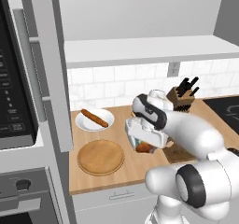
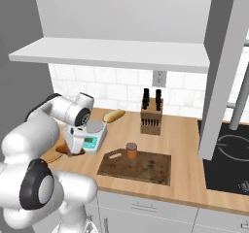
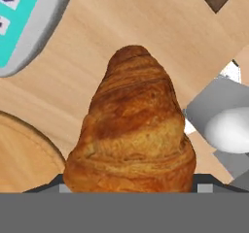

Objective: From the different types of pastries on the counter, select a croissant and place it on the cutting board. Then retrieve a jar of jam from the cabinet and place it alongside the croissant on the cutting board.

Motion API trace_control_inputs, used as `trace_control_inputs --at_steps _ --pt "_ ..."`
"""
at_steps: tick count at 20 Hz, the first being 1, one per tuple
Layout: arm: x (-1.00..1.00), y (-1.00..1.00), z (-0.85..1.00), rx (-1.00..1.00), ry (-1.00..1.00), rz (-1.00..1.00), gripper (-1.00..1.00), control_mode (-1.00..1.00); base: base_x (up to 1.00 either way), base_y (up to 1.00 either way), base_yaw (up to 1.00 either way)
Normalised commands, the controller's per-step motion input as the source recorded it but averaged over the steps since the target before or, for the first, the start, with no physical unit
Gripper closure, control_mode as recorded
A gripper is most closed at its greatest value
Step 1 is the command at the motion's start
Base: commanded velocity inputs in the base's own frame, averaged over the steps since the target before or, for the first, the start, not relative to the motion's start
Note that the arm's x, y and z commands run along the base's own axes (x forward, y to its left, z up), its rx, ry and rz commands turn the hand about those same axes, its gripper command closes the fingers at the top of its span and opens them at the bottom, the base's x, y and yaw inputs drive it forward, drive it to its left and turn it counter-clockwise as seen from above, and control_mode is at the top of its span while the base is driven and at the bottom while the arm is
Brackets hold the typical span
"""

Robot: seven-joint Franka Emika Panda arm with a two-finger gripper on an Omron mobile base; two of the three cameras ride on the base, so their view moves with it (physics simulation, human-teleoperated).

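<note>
Wooden counter [image 2: 185, 130], near to far. Item 1: croissant [image 3: 131, 140], sitting between the fingertips of the gripper [image 1: 142, 146]; fingers appear clenched on it, low over the counter, likely for carrying. Item 2: cutting board [image 2: 146, 168], well apart, with jar [image 2: 131, 150] standing on it. Item 3: round plate [image 1: 100, 157]. Item 4: stick pastry [image 1: 94, 118] in its dish. Item 5: bun [image 2: 114, 115]. Item 6: knife block [image 2: 151, 115] at the wall.

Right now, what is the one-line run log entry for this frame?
phase: croissant pickup | gripper: straddling croissant, grip unclear | jar of jam: on cutting board | stick pastry: in white dish
</note>
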Motion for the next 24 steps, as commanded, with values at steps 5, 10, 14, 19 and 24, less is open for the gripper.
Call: trace_control_inputs --at_steps 5,10,14,19,24 --pt "0.00 -0.02 0.45 0.11 0.40 0.00 1.00 -1.00 0.00 0.00 0.00" --pt "-0.19 0.00 0.45 0.03 0.29 -0.01 1.00 -1.00 0.00 0.00 0.00" --pt "-0.41 0.00 0.38 0.03 0.25 -0.02 1.00 -1.00 0.00 0.00 0.00" --pt "-0.22 -0.07 0.35 0.00 0.14 -0.08 1.00 -1.00 0.00 0.00 0.00" --pt "-0.33 -0.17 0.22 -0.02 0.00 -0.09 1.00 -1.00 0.00 0.00 0.00"
